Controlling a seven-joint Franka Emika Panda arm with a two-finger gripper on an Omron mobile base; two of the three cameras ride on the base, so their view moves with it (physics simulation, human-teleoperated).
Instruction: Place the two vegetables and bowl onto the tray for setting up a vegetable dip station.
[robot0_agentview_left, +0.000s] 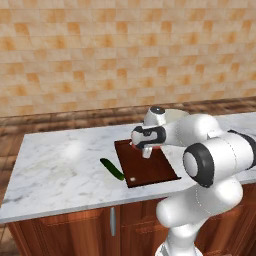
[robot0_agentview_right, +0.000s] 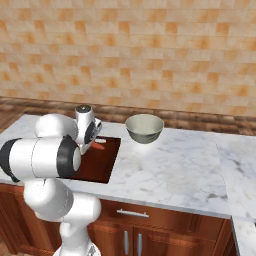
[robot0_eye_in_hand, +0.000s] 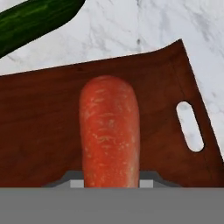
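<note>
Tool (robot0_agentview_left: 148, 151) closed on slender orange carrot (robot0_eye_in_hand: 109, 131), held above flat dark reddish-brown rectangular tray (robot0_eye_in_hand: 43, 131). Carrot placement in hand; next, lower and release. Dark green cucumber (robot0_agentview_left: 112, 169) lies beside tray on marble desk (robot0_agentview_left: 60, 165).

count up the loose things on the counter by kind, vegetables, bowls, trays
vegetables: 2, the cucumber on the marble beside the tray, the carrot over the tray
bowls: 1, the bowl on the marble
trays: 1, the tray
total: 4
</note>
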